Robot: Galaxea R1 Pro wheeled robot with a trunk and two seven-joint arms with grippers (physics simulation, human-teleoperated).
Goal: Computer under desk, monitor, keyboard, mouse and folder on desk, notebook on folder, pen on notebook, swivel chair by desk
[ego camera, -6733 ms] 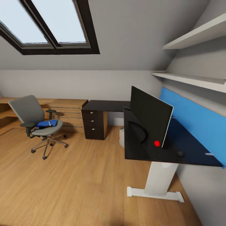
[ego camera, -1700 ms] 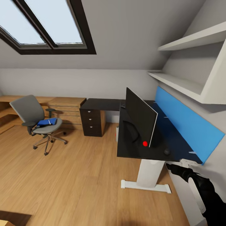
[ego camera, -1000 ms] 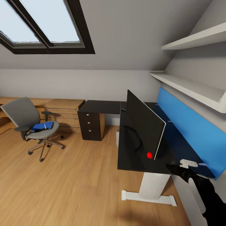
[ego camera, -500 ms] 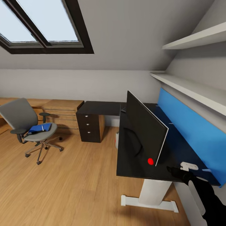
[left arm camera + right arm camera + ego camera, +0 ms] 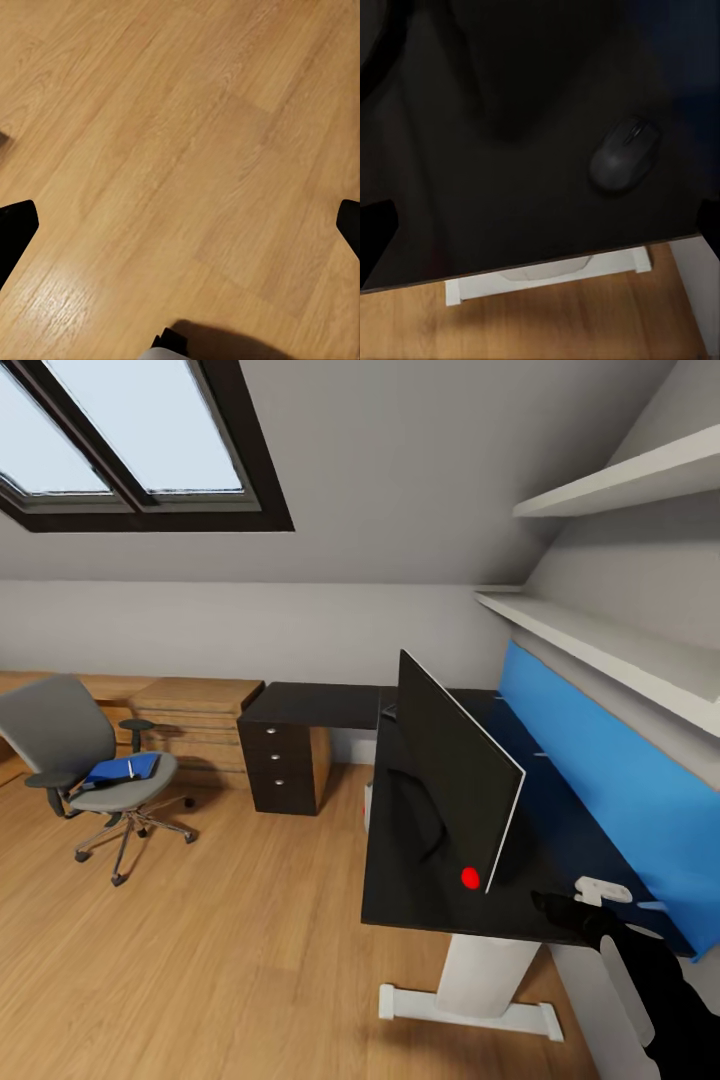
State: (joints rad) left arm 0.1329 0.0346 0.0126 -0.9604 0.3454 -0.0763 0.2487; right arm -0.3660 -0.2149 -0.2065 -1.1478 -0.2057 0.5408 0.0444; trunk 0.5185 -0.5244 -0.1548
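A: How is the desk (image 5: 420, 880) shown?
B: The monitor (image 5: 455, 765) is carried on it; the mouse (image 5: 622, 154) lies near its front edge.

A: And the claws?
B: Both are seen spread wide, nothing held. The folder (image 5: 122, 769) is left on the swivel chair (image 5: 85, 760).

Attic rm: skylight (image 5: 130, 440), wood floor (image 5: 200, 960), white shelves (image 5: 610, 650).

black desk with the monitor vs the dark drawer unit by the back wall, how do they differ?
The black desk with the white pedestal leg carries a tilted flat black monitor and a small black mouse; the dark three-drawer cabinet has nothing visible on its top. The desk rests on a white foot, open underneath; the cabinet is a closed box with drawer fronts. The desk runs along the blue wall panel. Both have dark, flat tops.
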